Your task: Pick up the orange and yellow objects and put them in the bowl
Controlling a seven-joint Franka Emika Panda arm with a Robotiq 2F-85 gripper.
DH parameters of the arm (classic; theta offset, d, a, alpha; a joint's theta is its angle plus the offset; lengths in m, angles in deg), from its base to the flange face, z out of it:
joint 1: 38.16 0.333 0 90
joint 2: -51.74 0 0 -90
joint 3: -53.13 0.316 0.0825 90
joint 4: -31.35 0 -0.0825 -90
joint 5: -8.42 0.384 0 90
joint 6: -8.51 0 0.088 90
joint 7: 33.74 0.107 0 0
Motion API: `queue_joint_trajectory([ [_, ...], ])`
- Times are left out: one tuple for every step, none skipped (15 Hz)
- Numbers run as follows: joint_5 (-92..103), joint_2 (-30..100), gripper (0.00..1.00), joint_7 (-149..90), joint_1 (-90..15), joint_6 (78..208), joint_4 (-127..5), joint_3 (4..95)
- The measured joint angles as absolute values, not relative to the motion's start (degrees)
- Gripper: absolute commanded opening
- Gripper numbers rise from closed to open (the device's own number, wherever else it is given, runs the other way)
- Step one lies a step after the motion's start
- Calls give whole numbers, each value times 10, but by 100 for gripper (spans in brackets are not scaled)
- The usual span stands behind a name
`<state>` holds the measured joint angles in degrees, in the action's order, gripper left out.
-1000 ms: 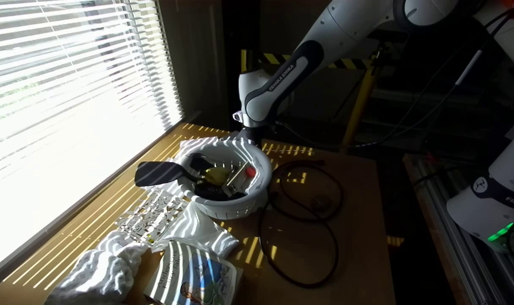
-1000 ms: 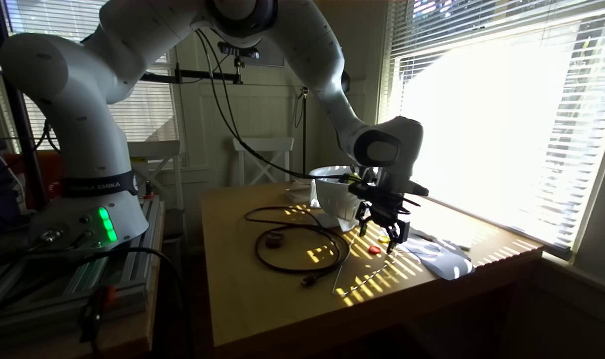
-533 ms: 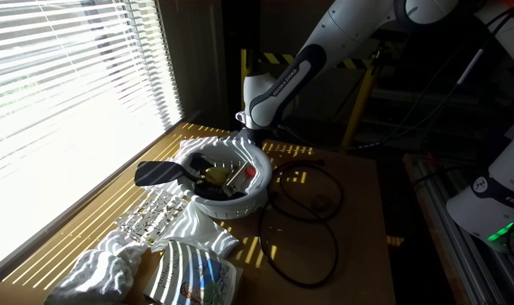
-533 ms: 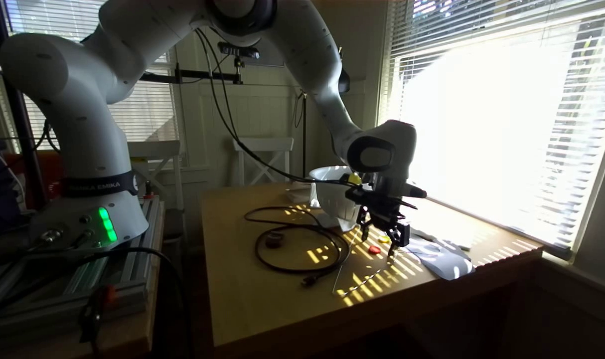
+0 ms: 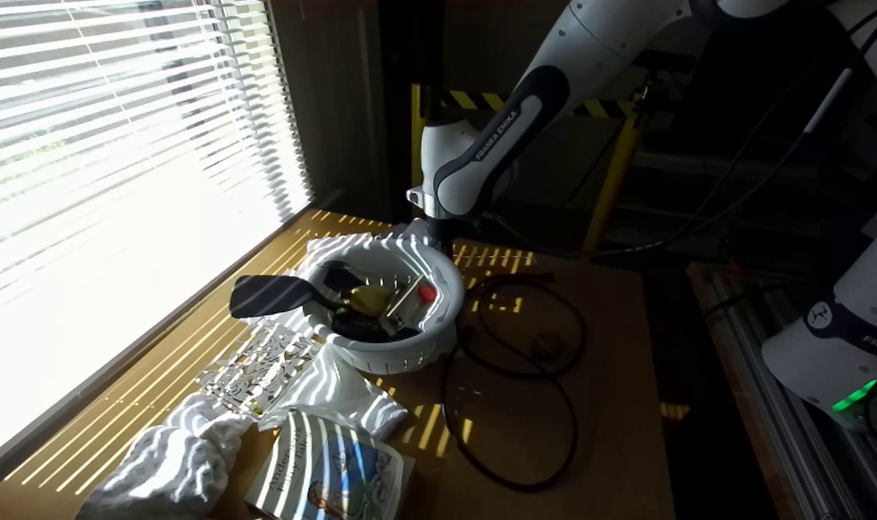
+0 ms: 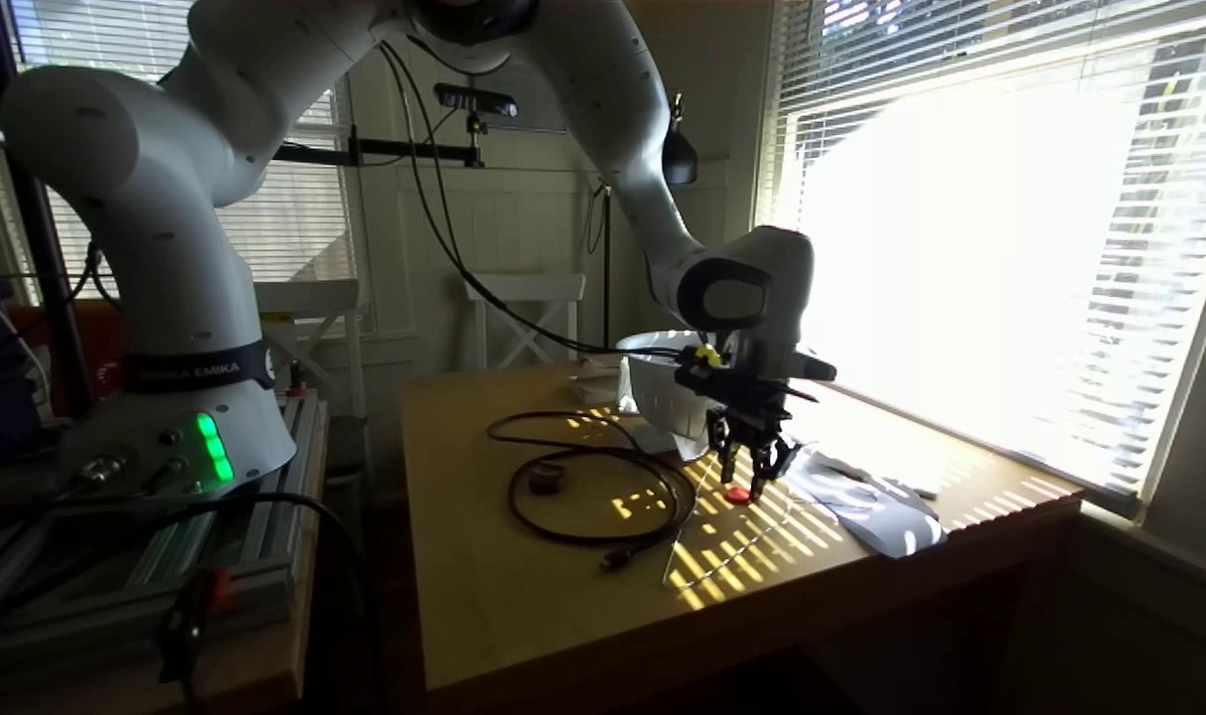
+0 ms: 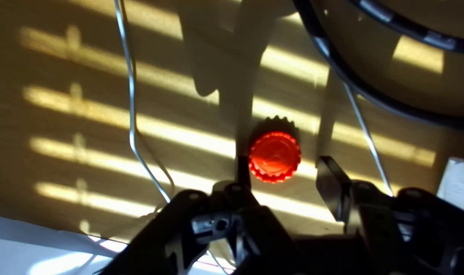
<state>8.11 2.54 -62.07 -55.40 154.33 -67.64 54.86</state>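
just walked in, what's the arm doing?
The Panda arm has its open gripper low over the table, framing a scalloped red-orange disc but not holding it. The disc is probably bound for the white bowl, which holds a black spatula, something yellow and something red.

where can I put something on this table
A strip of table between the black cable and the edge facing the robot's base looks bare. Crowded: between bowl and book, and around the gripper and orange-red cap.

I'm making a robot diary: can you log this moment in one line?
orange cap: on table, ungrasped; gripper: open, poised there; bowl: spatula sticking out
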Motion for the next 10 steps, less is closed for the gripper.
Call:
queue_joint_trajectory([
  [81,37,15,-620,-552,1543,-692,547],
  [81,48,7,-620,-550,1543,-708,546],
  [81,58,2,-617,-549,1543,-723,544],
  [81,68,0,-614,-548,1543,-734,543],
  [81,76,0,-612,-548,1543,-745,541],
  [81,84,0,-612,-548,1543,-754,540],
  [81,94,26,-612,-548,1546,-764,539],
  [81,104,28,-612,-549,1550,-774,538],
  [81,115,35,-612,-549,1555,-782,536],
  [81,123,41,-612,-549,1557,-787,535],
])
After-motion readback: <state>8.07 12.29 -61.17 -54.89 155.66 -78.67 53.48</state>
